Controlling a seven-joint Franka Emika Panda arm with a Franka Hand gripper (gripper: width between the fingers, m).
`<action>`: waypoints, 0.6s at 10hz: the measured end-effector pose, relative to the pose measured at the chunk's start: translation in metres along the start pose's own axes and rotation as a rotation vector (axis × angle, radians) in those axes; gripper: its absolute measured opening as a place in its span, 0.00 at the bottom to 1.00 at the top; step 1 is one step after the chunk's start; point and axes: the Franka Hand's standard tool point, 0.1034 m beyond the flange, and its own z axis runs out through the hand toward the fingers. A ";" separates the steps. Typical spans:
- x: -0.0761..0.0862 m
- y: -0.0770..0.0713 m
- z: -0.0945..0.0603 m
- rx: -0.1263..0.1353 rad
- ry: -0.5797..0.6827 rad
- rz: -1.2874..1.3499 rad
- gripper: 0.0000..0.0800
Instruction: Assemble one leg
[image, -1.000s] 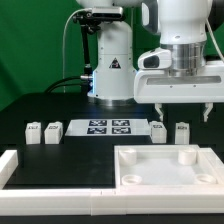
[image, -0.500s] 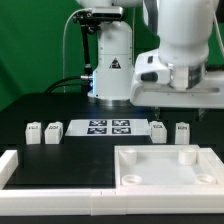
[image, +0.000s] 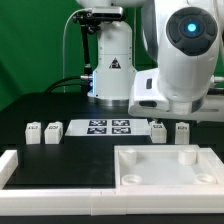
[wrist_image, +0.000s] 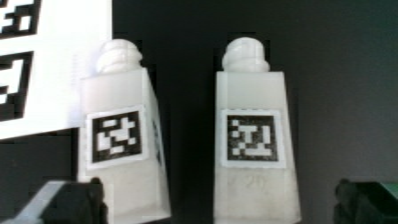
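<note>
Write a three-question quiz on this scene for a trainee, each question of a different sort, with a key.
1. How many legs show in the exterior view?
2. True or false: in the wrist view, the two legs touch each other.
3. The tool in the wrist view is: A) shut on a leg; B) open, holding nothing; C) shut on nothing.

Key: 1. Four, two on each side of the exterior view. 2. False, a dark gap runs between them. 3. B.
</note>
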 end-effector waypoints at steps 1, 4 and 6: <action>-0.003 -0.005 0.003 -0.007 -0.001 0.000 0.81; -0.008 -0.017 0.015 -0.017 0.005 -0.040 0.81; -0.006 -0.017 0.023 -0.017 0.012 -0.054 0.81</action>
